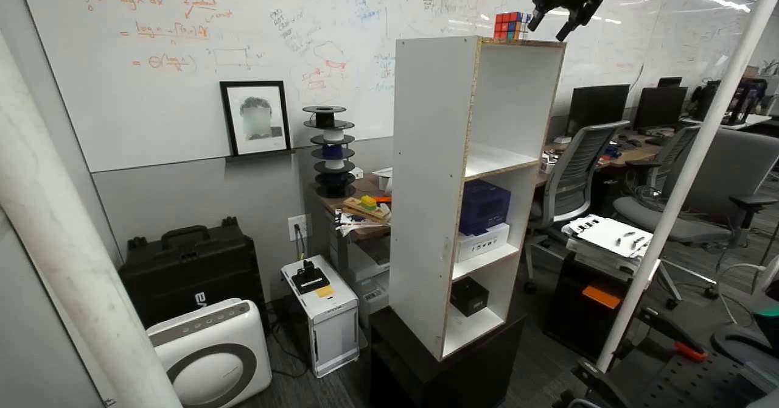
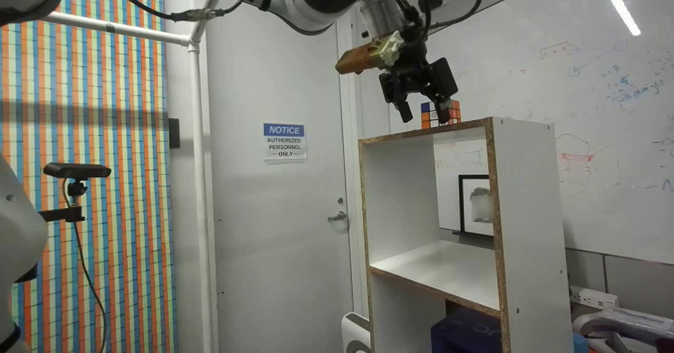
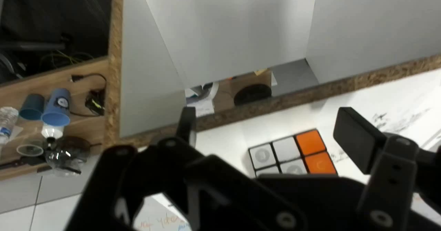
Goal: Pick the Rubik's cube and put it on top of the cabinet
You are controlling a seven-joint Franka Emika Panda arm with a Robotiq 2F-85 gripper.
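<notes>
The Rubik's cube (image 1: 510,25) rests on top of the white cabinet (image 1: 433,170), near its upper front edge. In an exterior view the cube (image 2: 455,111) is partly hidden behind a finger of my gripper. The cabinet (image 2: 532,211) shows its open compartments there. My gripper (image 1: 549,30) is open and empty, just above the cabinet top beside the cube; it also shows in an exterior view (image 2: 425,119). In the wrist view the cube (image 3: 286,151) has white and orange facets and lies between the spread fingers (image 3: 271,131), apart from both. Its lower part is hidden by the gripper.
A dark blue object (image 1: 485,207) sits on a white box (image 1: 484,243) in the middle compartment. A black box (image 1: 469,296) is in the bottom one. A whiteboard (image 1: 341,61) stands behind the cabinet. A white pole (image 1: 688,164) and office chairs are to one side.
</notes>
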